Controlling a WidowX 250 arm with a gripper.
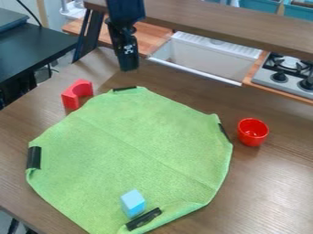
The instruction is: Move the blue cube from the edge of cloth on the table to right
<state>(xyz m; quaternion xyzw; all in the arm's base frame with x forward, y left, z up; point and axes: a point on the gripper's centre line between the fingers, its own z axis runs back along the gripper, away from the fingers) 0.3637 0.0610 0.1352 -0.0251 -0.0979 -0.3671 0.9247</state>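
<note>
Blue cube (pixel 133 204), beside 1 black clip (pixel 143 219) on cloth (pixel 134 146), is ungrasped; approach is judged current, lowering above it required. Whether gripper is closed cannot be told.

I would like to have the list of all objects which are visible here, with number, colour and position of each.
cube: one, light blue, on the cloth near its bottom edge
cloth: one, green, spread on the table
strips on the cloth's edge: four, black, spaced around it
arch-shaped block: one, red, left of the cloth's top
cup: one, red, right of the cloth
table: one, brown, under these things
sink: one, white, beyond the table
stove: one, grey and black, upper right
desk: one, black, upper left
gripper with part of its arm: one, black, top, left of centre
</note>
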